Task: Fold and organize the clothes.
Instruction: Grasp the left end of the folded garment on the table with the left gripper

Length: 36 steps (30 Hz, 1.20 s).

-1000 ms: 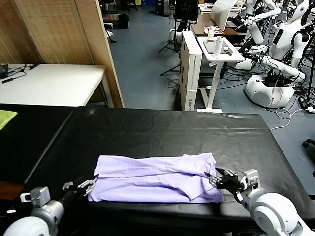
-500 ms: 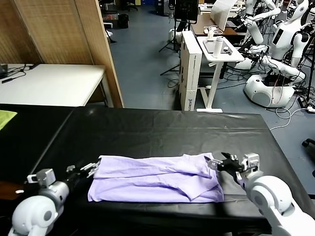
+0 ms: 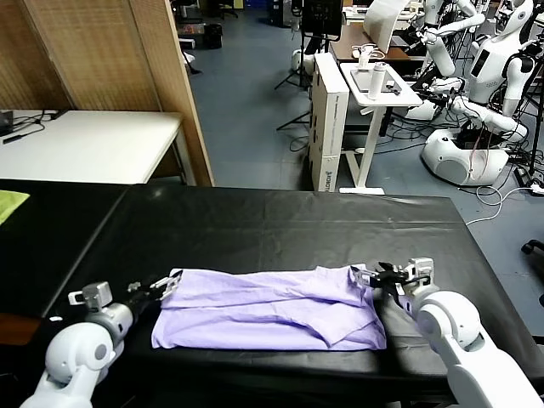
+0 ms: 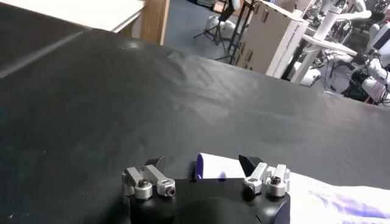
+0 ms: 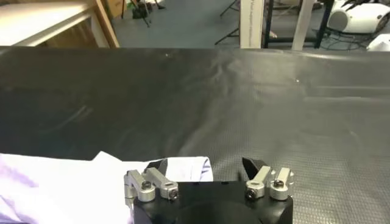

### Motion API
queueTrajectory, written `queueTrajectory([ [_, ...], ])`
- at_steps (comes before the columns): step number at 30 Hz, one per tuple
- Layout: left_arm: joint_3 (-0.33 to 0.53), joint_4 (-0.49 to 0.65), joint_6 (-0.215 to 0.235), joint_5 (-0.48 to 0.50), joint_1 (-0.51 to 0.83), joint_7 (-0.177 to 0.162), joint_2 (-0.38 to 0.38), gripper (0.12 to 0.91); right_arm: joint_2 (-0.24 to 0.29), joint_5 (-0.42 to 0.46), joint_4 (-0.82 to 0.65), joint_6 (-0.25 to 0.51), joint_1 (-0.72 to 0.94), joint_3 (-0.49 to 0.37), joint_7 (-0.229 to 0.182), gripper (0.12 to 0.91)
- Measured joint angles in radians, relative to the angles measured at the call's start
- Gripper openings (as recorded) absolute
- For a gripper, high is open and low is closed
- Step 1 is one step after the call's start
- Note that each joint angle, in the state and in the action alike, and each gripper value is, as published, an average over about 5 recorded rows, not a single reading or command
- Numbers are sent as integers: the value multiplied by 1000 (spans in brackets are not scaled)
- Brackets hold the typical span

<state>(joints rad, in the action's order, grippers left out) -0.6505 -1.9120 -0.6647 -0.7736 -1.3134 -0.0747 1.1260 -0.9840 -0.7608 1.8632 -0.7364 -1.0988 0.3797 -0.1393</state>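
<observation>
**Both grippers open at the far corners of the shirt**

Flat on the black table (image 3: 280, 225), near its front edge, lies the lavender T-shirt (image 3: 263, 310), folded into a long band parallel to that edge. No container shows anywhere on the table.

Left gripper (image 3: 167, 283) sits at the shirt's far left corner with its jaws spread wide. From the left wrist camera, the left gripper (image 4: 201, 165) has that pale corner lying on the table between its two dark fingertips; nothing is pinched.

Right gripper (image 3: 371, 278) sits at the shirt's far right corner, jaws likewise wide apart. From the right wrist camera, the right gripper (image 5: 204, 165) has the shirt corner reaching under one fingertip and partway across the gap, the other fingertip over bare table.

Only the head camera shows the whole shirt and both arms together, plus a yellow-green cloth (image 3: 10, 204) at the table's far left edge. Only the wrist cameras show the corners lying loose between the fingertips.
</observation>
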Motion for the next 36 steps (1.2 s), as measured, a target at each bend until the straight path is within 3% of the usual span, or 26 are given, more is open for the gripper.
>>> queueTrajectory([
  [3,3,0,0,1,-3,0,4,900,-1,0,-2,0,-1,0,2,876],
  [6,3,-1,0,2,-6,1,5,825,-2,2,-4,0,-4,0,5,778],
  [13,3,-2,0,6,-11,2,6,406,-12,14,-5,0,-16,8,6,464],
  [17,2,-2,0,9,-11,2,9,246,-26,26,-1,0,-29,22,-1,268],
  [24,-7,-22,0,7,-23,2,11,179,-54,39,12,0,-50,47,-6,145],
  [36,0,-29,-7,-2,2,7,19,162,-64,40,15,0,-50,43,-5,139],
])
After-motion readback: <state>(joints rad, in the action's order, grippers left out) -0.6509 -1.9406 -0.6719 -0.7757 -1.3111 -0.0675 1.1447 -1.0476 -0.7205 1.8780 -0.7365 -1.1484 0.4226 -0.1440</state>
